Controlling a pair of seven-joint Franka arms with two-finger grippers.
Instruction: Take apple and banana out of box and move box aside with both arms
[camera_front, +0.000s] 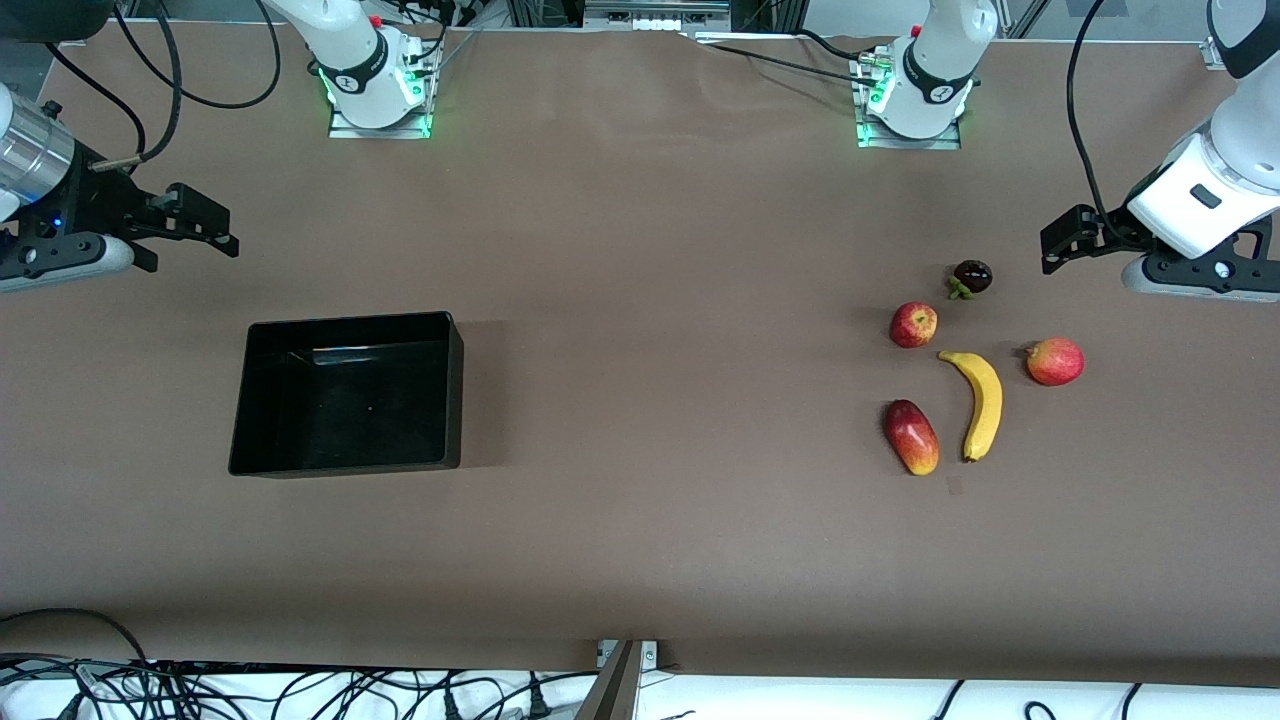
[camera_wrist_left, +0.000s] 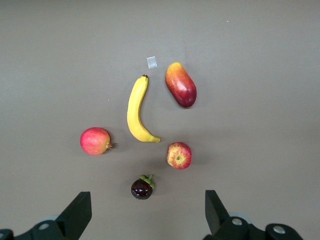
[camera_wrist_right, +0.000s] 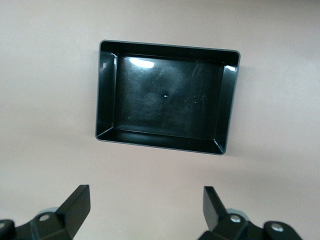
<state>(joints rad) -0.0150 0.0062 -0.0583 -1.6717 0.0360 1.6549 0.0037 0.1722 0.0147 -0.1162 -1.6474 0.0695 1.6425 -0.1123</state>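
The yellow banana and the small red-yellow apple lie on the brown table toward the left arm's end. Both show in the left wrist view, the banana and the apple. The black box stands empty toward the right arm's end and shows in the right wrist view. My left gripper is open and empty over bare table beside the fruits, as its wrist view shows. My right gripper is open and empty over bare table beside the box, as its wrist view shows.
An oblong red-yellow mango lies beside the banana, nearer the front camera than the apple. A round red fruit with a crown and a small dark fruit with green leaves lie close by. Cables hang along the table's front edge.
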